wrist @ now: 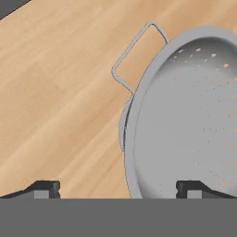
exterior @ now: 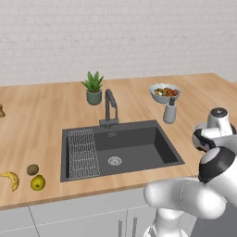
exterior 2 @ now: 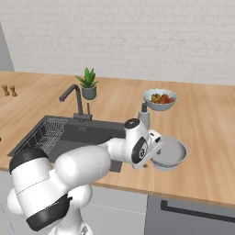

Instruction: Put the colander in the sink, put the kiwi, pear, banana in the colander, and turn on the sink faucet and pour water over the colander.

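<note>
The colander [exterior 2: 171, 154] sits upright on the wooden counter to the right of the sink [exterior 2: 78, 136]. My gripper [exterior 2: 155, 152] is open at the colander's left rim. In the hand view the colander [wrist: 185, 115] rim runs between the two fingertips [wrist: 46, 188], with its wire handle just beyond. The kiwi [exterior: 32, 169], pear [exterior: 38, 182] and banana [exterior: 11, 179] lie together on the counter left of the sink [exterior: 139, 144]. The sink faucet [exterior: 110, 107] stands behind the basin, and water is out of view.
A wire rack [exterior: 83, 152] lies in the basin's left side. Behind the sink are a potted plant [exterior: 93, 88], a soap dispenser [exterior: 170, 112] and a bowl of mixed fruit [exterior: 165, 92]. Two small shakers [exterior 2: 9, 90] stand far left.
</note>
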Controlling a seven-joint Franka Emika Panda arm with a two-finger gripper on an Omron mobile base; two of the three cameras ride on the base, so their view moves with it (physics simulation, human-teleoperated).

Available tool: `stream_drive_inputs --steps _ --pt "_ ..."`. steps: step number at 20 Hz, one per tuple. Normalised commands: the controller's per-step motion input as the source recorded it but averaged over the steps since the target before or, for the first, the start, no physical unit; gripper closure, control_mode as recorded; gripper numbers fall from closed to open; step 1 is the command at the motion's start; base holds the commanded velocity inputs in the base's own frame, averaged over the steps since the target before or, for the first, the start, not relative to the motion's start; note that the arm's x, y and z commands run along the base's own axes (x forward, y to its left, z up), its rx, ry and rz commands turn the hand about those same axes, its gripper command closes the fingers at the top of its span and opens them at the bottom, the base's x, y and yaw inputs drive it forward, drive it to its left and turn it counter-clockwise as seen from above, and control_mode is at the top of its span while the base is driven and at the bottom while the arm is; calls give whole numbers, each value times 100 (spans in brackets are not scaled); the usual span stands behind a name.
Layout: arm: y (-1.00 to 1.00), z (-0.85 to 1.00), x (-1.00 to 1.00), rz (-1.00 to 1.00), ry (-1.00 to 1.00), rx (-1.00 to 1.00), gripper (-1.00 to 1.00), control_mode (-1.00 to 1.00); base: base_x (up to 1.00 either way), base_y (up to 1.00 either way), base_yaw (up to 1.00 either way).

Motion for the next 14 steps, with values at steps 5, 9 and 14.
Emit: stream_drive_inputs --steps 5,9,14 --pt "-15 -9 8 0 0 0 -100 -100 0 0 0" --pt "-9 -5 13 0 0 0 -100 -100 0 0 0" --pt "-7 -9 14 0 0 0 -100 -100 0 0 0"
